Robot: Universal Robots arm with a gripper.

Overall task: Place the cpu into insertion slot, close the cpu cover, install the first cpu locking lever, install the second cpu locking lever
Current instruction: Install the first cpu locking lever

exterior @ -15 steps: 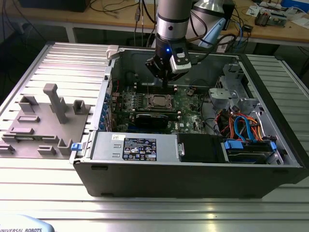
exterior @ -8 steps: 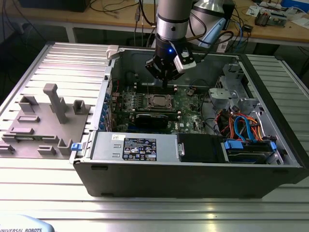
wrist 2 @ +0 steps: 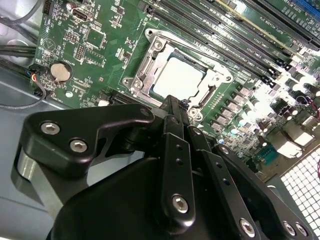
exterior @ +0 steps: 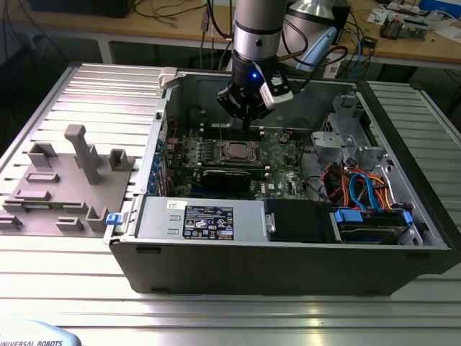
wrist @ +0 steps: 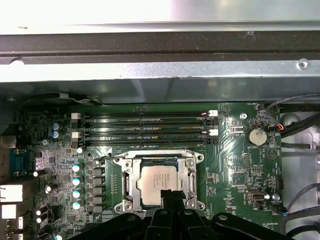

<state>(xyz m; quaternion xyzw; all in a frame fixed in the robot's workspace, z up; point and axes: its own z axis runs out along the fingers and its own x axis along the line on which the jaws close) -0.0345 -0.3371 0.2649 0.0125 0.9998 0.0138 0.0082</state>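
Observation:
The cpu [wrist: 159,181] shows its dull silver top in the insertion slot [exterior: 235,151] on the green motherboard. The cpu cover [wrist: 126,181], a silvery frame, lies flat around the chip [wrist 2: 179,77] in both wrist views. My gripper [exterior: 246,121] hangs inside the open computer case, just above the socket's far side in the exterior view. Its black fingers [wrist 2: 172,107] are shut with nothing between them. Their tip [wrist: 167,196] sits over the socket's edge, close to the cover frame [wrist 2: 144,67]. Whether it touches the frame I cannot tell.
A black graphics card [exterior: 230,175] lies just in front of the socket, with the power supply [exterior: 205,218] in front of it. Memory slots [wrist: 145,127] run beside the socket. A drive cage with blue and orange cables [exterior: 367,194] fills the exterior view's right. Grey fixture blocks [exterior: 65,184] stand outside the case.

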